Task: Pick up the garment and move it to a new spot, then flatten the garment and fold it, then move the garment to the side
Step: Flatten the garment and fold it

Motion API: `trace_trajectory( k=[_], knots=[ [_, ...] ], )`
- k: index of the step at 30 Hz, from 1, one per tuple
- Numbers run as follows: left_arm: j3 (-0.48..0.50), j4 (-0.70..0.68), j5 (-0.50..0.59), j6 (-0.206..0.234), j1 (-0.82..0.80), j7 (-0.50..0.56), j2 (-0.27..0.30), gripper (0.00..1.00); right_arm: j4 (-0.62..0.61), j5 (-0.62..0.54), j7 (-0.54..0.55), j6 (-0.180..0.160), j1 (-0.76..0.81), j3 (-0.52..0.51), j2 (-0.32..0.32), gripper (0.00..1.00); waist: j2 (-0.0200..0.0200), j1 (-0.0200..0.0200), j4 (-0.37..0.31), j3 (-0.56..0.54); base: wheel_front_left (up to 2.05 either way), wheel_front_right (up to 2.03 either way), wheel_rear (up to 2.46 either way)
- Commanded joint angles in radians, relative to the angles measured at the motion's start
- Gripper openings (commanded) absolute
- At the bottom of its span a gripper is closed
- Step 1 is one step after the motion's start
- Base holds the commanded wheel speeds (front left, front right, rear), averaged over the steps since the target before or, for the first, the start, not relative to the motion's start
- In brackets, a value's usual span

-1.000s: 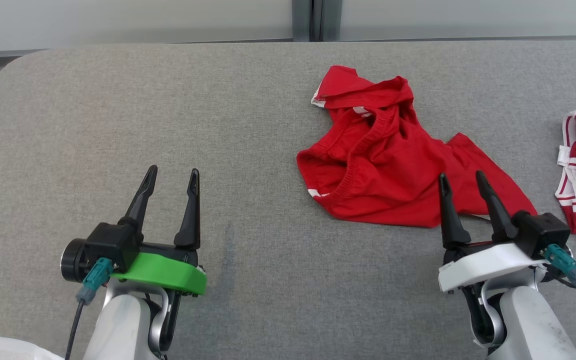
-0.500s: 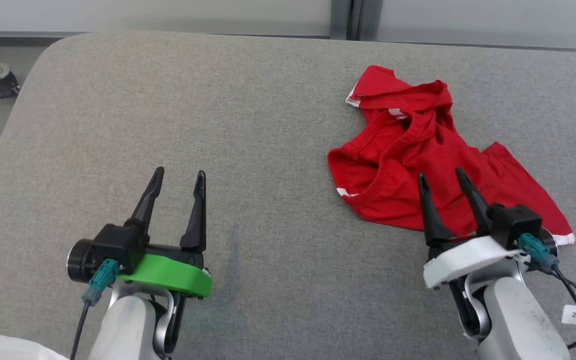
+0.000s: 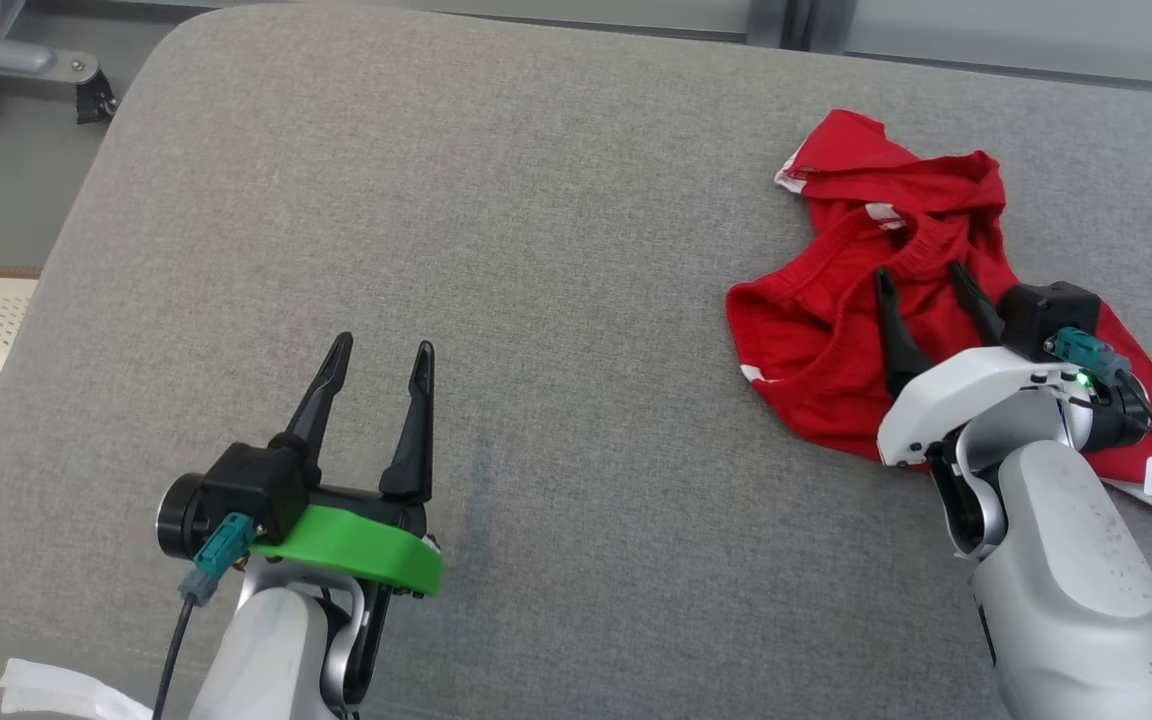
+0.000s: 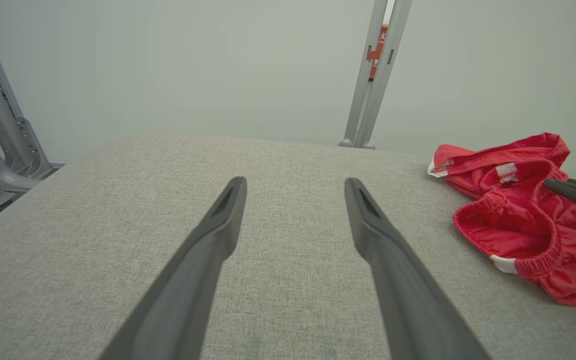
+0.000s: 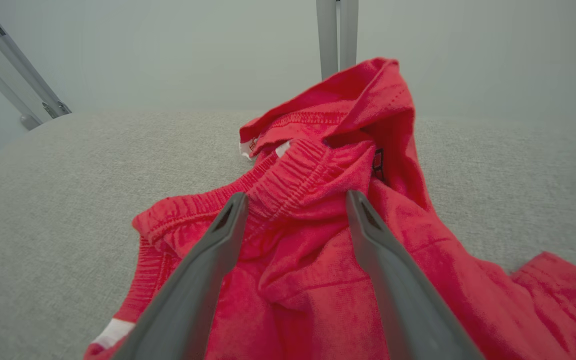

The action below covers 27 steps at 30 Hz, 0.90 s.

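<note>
Nothing pinches the garment (image 3: 806,340), which lies crumpled; right tool (image 3: 918,270) splayed, empty; left tool (image 3: 383,344) likewise.

- Garment (image 3: 796,330): red, white bands at the hems.
- Desk (image 3: 536,250): plain grey weave.
- Left tool (image 3: 383,342): black and green.
- Right tool (image 3: 918,269): black and white.

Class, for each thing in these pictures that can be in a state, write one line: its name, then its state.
red shorts: crumpled, unfolded, lying on the grey table, not gripped.
left pincer: open, empty, above bare table.
right pincer: open, empty, poised over the shorts.
</note>
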Motion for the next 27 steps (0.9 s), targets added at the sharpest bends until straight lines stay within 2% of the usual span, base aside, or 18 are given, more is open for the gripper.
trace_trajectory(
  k=[1, 5, 6, 7, 14, 20, 22, 27],
  knots=[
    [-0.003, 0.004, -0.011, 0.006, -0.018, -0.002, 0.002, 1.0, 0.018, 0.01, 0.015, -0.002, -0.019, -0.006, -0.003, 1.0, 0.0, 0.0, 0.025, 0.018, 0.0, 0.0, 0.0],
    [-0.016, 0.008, -0.019, 0.006, -0.023, -0.002, 0.002, 1.0, 0.058, 0.009, 0.036, -0.002, -0.048, -0.026, -0.004, 1.0, 0.0, 0.0, 0.041, 0.024, 0.0, 0.0, 0.0],
    [-0.02, 0.009, -0.019, 0.008, -0.024, -0.002, 0.002, 1.0, 0.067, 0.018, 0.04, -0.002, -0.054, -0.029, -0.003, 0.92, 0.0, 0.0, 0.044, 0.024, 0.0, 0.0, 0.0],
    [-0.023, 0.009, -0.022, 0.01, -0.024, -0.002, 0.002, 1.0, 0.075, 0.028, 0.041, -0.002, -0.061, -0.029, -0.003, 0.0, 0.0, 0.0, 0.047, 0.024, 0.0, 0.0, 0.0],
    [-0.04, 0.007, -0.032, 0.017, -0.027, -0.002, 0.002, 1.0, 0.078, 0.025, 0.003, -0.002, -0.11, -0.013, -0.018, 0.0, 0.0, 0.0, 0.064, 0.024, 0.0, 0.0, 0.0],
    [-0.056, 0.002, -0.045, 0.021, -0.038, -0.002, 0.002, 1.0, 0.08, -0.009, 0.023, -0.002, -0.185, 0.052, -0.073, 0.0, 0.0, 0.0, 0.086, 0.037, 0.0, 0.0, 0.0],
    [-0.061, 0.001, -0.053, 0.022, -0.041, -0.002, 0.002, 1.0, 0.093, -0.049, 0.031, -0.002, -0.214, 0.101, -0.11, 0.0, 0.0, 0.0, 0.094, 0.043, 0.0, 0.0, 0.0],
    [-0.075, -0.001, -0.068, 0.024, -0.05, -0.002, 0.002, 1.0, 0.153, -0.071, 0.033, -0.002, -0.301, 0.228, -0.158, 0.0, 0.0, 0.0, 0.114, 0.063, 0.0, 0.0, 0.0]
  ],
)
